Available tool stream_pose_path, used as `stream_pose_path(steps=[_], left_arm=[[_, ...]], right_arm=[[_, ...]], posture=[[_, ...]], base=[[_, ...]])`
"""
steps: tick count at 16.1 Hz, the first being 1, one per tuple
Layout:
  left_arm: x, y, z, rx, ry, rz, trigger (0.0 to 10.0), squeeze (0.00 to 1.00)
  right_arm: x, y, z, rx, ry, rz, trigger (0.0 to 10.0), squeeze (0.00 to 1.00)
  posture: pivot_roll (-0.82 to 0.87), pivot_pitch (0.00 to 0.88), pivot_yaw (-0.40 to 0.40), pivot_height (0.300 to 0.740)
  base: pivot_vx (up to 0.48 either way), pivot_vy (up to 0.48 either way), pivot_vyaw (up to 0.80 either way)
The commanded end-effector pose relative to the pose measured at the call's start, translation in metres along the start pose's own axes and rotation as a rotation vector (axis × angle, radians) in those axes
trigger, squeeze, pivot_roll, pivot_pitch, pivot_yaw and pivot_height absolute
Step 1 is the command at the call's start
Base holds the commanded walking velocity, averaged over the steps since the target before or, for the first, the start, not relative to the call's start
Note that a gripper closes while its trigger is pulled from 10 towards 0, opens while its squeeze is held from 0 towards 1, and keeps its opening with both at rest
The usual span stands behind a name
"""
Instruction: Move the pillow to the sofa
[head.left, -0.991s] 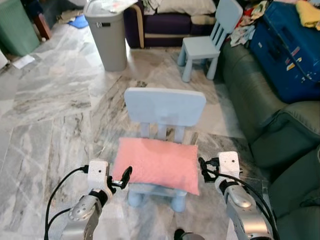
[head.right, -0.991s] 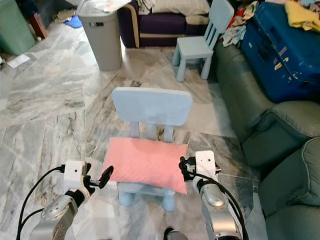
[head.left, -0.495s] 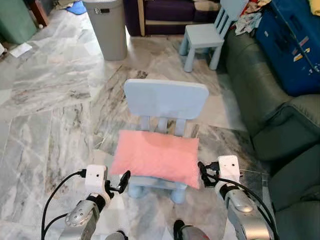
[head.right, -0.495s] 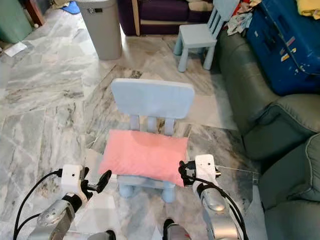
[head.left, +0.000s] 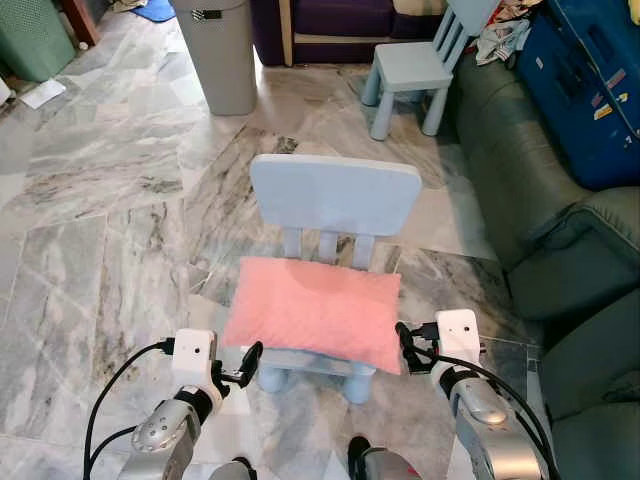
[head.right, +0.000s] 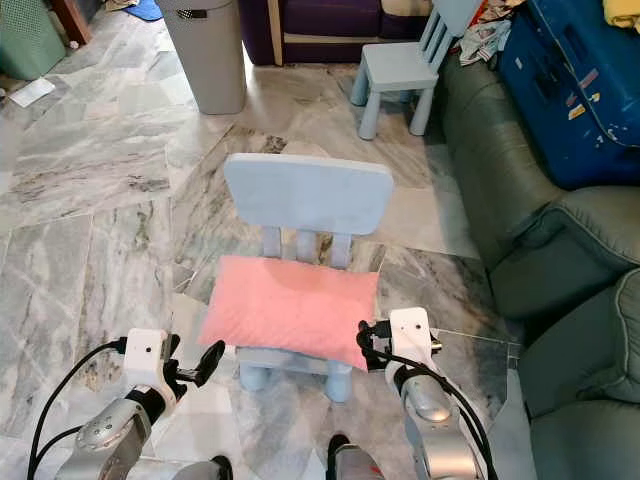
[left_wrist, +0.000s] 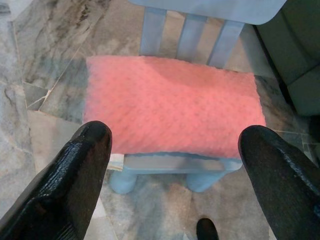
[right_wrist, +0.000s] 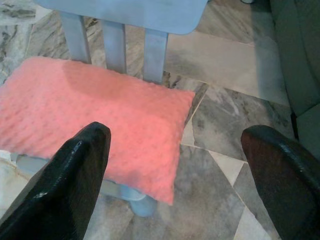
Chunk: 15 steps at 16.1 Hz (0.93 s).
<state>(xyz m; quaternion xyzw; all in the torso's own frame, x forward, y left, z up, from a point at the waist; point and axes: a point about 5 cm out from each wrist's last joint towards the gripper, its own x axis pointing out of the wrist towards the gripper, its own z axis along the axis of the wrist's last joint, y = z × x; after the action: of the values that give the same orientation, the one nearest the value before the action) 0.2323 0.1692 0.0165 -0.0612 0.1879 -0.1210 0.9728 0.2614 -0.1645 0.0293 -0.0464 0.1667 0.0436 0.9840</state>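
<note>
One pink pillow lies flat on the nearer of two blue chairs, long axis crosswise, just ahead of both spread fingers: left gripper, right gripper. One sofa right.

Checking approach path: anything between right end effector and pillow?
No. Right end effector sits beside the pink pillow corner; right wrist view shows open fingers and no obstacle.
</note>
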Motion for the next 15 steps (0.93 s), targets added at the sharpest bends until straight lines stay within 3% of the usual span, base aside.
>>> stream_pose_path(steps=[1,3,15], left_arm=[[-0.003,0.003,-0.001,0.011,0.011,0.012,10.0,0.0],[-0.003,0.003,-0.001,0.01,0.01,0.014,10.0,0.0],[-0.016,-0.001,-0.011,-0.007,0.037,0.024,10.0,0.0]], right_arm=[[-0.002,0.0,-0.002,0.007,0.014,0.002,10.0,0.0],[-0.002,0.0,-0.002,0.006,0.015,0.005,10.0,0.0],[-0.016,-0.002,-0.01,-0.012,0.053,0.031,10.0,0.0]], posture=[[0.01,0.222,0.014,0.74],[0.01,0.224,0.013,0.735],[0.0,0.273,-0.008,0.605]], base=[[0.0,0.0,0.0],[0.0,0.0,0.0],[0.0,0.0,0.0]])
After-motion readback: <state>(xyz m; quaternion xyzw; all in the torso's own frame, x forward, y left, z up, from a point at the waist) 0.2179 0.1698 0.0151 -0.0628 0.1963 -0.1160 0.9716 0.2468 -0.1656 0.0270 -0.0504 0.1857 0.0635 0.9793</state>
